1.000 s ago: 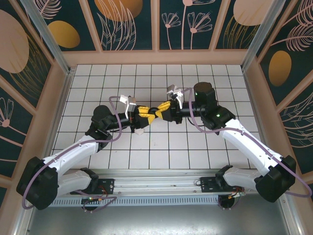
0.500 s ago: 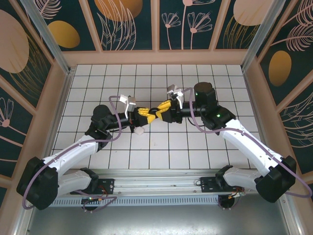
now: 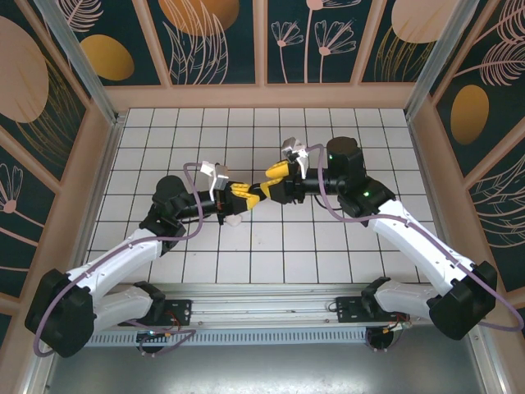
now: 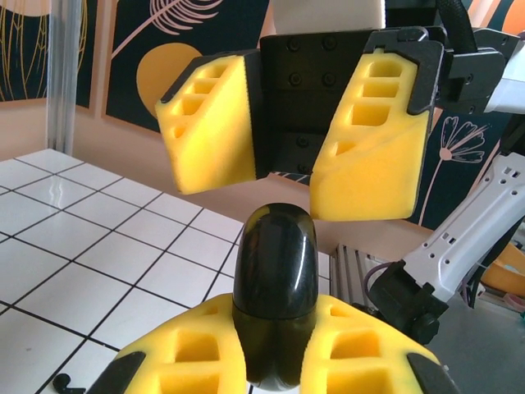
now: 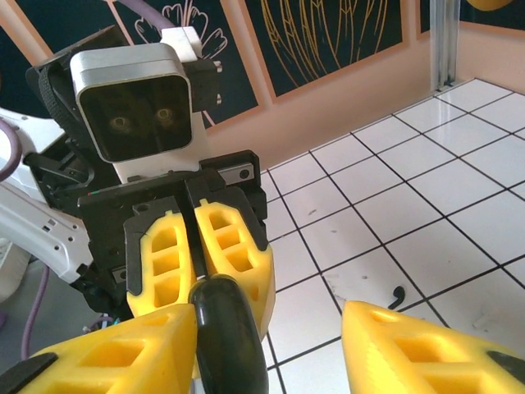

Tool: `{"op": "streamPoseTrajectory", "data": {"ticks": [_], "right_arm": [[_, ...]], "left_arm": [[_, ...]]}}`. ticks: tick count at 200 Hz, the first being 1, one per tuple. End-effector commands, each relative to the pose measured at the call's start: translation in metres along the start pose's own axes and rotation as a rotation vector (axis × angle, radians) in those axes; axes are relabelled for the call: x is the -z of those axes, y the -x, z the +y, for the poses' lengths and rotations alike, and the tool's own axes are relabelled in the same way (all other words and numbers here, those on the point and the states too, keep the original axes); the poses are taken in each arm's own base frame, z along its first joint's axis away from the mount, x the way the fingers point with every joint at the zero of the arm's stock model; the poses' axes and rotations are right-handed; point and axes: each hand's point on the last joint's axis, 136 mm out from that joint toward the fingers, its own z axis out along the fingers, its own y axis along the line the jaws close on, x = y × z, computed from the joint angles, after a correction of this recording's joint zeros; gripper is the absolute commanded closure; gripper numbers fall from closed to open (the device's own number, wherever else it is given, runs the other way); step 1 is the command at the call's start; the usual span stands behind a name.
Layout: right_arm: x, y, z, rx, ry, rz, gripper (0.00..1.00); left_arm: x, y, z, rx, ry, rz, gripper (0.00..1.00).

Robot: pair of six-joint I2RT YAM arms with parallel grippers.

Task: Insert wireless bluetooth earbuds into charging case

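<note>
- Left gripper, yellow foam pads: clenched on a glossy black, rounded plastic charging case. The case is gripped by its lower part, with the domed end standing free towards the other arm.
- Right gripper, same yellow foam pads: released, jaws spread, 1 pad to each side of the case's free end. In the right wrist view the case is seen close against 1 pad and well off the other. Whether that pad touches cannot be told.
- The 2 grippers are met nose to nose above the middle of the white tiled table. The case is carried in the air, not rested on the tiles.
- Step judged: a handover, with the case borne by the left gripper alone.
- To be done well: the right gripper should be drawn straight back along its own axis with the pads kept wide, so the slick shell is not brushed or twisted in the soft foam. The left clamp should be kept firm and the arm held steady until clearance is made.
- No open lid is seen, and a seam cannot be made out.
- On the tiles a small black hooked piece, taken for 1 earbud, lies well apart from the case. A small white item lies below the left wrist, too small to identify.
</note>
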Motion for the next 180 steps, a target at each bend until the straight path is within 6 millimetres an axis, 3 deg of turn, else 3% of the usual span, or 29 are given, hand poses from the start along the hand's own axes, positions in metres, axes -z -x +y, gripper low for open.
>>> {"op": "streamPoseTrajectory", "data": {"ticks": [1,15,35,115,180], "right_arm": [[0.003,0.010,0.013,0.037,0.057,-0.029,0.39],[0.004,0.009,0.019,0.041,0.087,-0.027,0.30],[0.002,0.003,0.017,0.041,0.082,-0.004,0.26],[-0.009,-0.004,-0.026,0.002,-0.083,0.071,0.28],[-0.006,0.001,-0.048,-0.058,-0.154,0.060,0.29]], "left_arm": [[0.001,0.016,-0.007,-0.060,-0.006,-0.030,1.00],[0.001,0.016,-0.008,-0.058,-0.007,-0.031,1.00],[0.001,0.017,-0.009,-0.063,-0.013,-0.031,1.00],[0.004,0.018,-0.016,-0.071,-0.028,-0.029,1.00],[0.008,0.017,-0.009,-0.073,0.033,-0.034,1.00]]}}
